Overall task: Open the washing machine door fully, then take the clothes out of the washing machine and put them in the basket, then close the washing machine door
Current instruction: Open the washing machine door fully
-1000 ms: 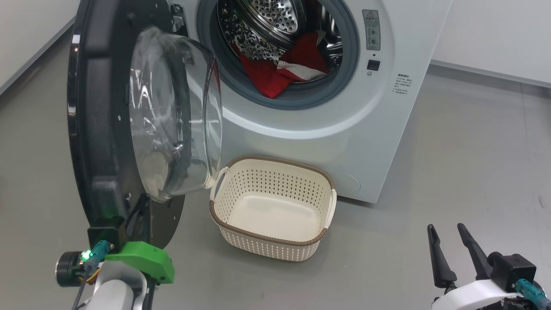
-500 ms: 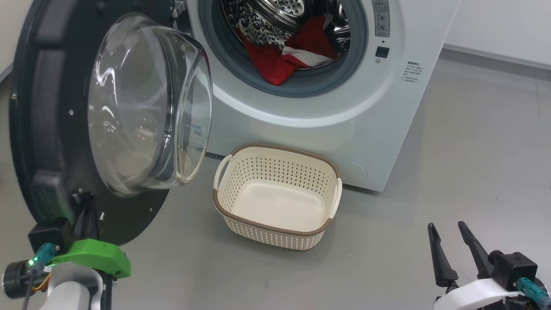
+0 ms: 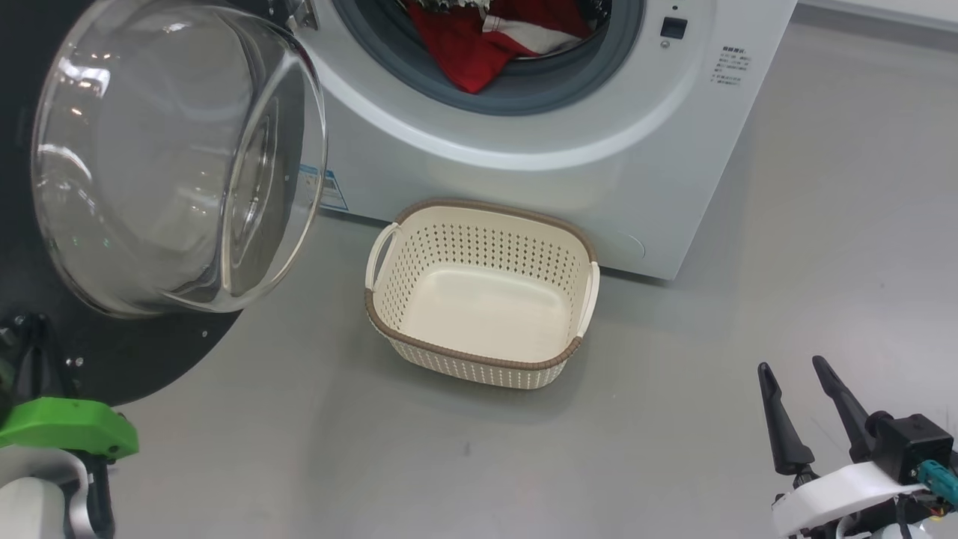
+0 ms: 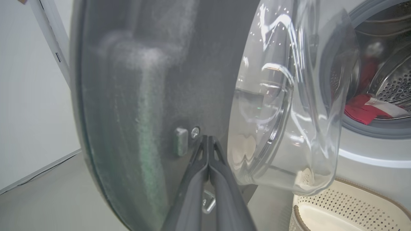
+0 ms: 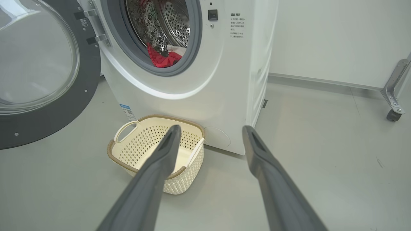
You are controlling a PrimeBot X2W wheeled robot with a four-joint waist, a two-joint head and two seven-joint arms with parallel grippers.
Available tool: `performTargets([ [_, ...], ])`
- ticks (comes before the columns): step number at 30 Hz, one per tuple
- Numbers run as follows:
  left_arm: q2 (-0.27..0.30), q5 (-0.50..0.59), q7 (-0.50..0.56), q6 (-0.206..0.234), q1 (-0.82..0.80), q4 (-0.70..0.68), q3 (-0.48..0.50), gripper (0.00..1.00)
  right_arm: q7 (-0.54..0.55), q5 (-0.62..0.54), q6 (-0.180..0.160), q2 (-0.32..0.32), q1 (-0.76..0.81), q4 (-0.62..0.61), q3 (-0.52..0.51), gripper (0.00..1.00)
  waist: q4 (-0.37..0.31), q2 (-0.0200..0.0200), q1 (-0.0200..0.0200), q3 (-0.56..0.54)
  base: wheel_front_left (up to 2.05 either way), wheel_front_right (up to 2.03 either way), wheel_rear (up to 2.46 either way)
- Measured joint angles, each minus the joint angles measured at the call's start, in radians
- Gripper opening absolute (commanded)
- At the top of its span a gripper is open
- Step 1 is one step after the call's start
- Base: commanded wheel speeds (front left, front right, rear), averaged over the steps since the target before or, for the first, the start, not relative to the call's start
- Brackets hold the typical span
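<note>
The washing machine (image 3: 524,180) stands with its door (image 3: 150,352) swung wide to the left, the glass bowl (image 3: 172,157) bulging toward me. Red clothes (image 3: 464,45) with a white piece lie in the drum mouth, also seen as clothes (image 5: 162,59). The cream basket (image 3: 486,374) sits on the floor in front of the machine, with nothing in it. My left gripper (image 4: 208,139) is shut, its tips pressed on the door's black inner face (image 4: 144,80) beside a screw. My right gripper (image 3: 791,364) hangs open low at the right, well short of the basket (image 5: 176,184).
Grey floor spreads around the basket and to the right of the machine. A white wall with a baseboard runs behind, and a caster wheel (image 5: 393,114) of a metal frame stands at the far right. The open door takes up the left side.
The door has swung further open to the left with my shut left gripper against it. The head camera has shifted, so the machine sits higher in the picture. The right gripper stays open.
</note>
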Motion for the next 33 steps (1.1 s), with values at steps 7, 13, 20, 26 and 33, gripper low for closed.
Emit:
performTargets([
  [7, 0.02, -0.009, 0.0, 0.0, -0.031, 0.001, 0.035, 0.0, 0.0, -0.011, 0.0, -0.034, -0.038, -0.022, 0.0, 1.0, -0.003, 0.0, 0.0, 0.072, 0.0, 0.0, 0.0],
  [13, 0.033, -0.016, -0.003, 0.0, -0.07, 0.003, 0.074, 0.0, 0.0, -0.018, 0.0, -0.058, -0.064, -0.038, -0.001, 1.0, -0.005, 0.0, 0.0, 0.136, 0.0, 0.0, 0.0],
  [20, 0.062, -0.031, -0.003, 0.0, -0.112, 0.018, 0.118, 0.0, 0.001, -0.018, 0.0, -0.09, -0.09, -0.058, -0.015, 1.0, -0.003, 0.0, 0.0, 0.204, 0.0, 0.0, 0.0],
  [26, 0.074, -0.041, -0.003, 0.0, -0.149, 0.038, 0.151, 0.0, 0.005, -0.021, 0.0, -0.113, -0.1, -0.067, -0.025, 1.0, 0.005, 0.0, 0.0001, 0.252, 0.0, 0.0, 0.0],
  [33, 0.086, -0.041, -0.003, 0.0, -0.181, 0.058, 0.181, 0.0, 0.014, -0.025, 0.0, -0.139, -0.107, -0.085, -0.033, 1.0, 0.019, 0.0, 0.0001, 0.296, 0.0, 0.0, 0.0],
])
